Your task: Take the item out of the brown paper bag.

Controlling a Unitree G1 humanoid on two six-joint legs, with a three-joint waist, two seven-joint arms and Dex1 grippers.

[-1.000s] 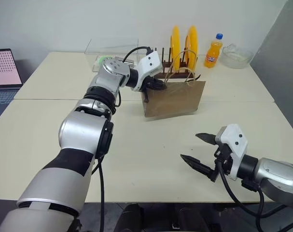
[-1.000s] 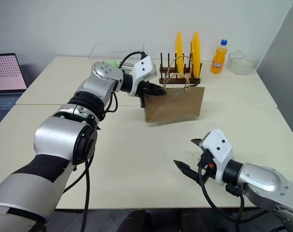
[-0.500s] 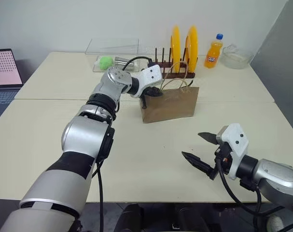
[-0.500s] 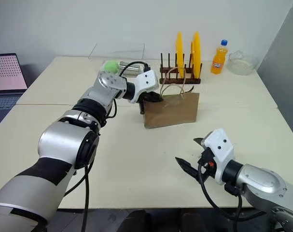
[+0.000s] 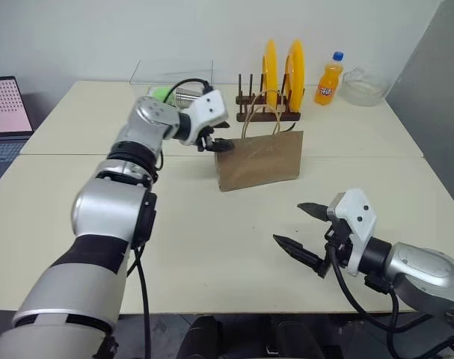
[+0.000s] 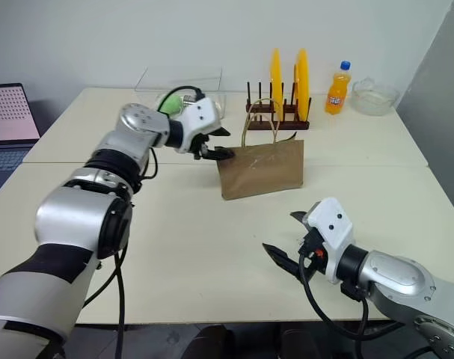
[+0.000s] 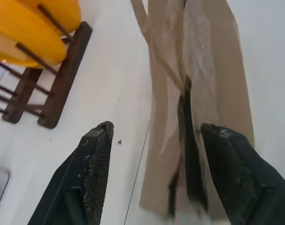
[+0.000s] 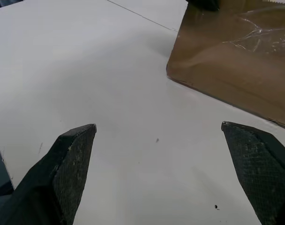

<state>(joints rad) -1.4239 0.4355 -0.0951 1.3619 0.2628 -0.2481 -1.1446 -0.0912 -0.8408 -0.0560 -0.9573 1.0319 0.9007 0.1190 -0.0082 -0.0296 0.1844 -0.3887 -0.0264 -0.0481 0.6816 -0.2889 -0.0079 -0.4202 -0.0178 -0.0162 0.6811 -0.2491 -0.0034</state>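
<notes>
Bottle in view, outside the upright brown paper bag (image 5: 259, 159) on the table (image 5: 212, 247); left gripper (image 5: 218, 141) parted at its top edge, right gripper (image 5: 307, 233) wide, empty.

Left gripper (image 5: 215, 142) jaws apparently off bag (image 5: 260, 159).
</notes>
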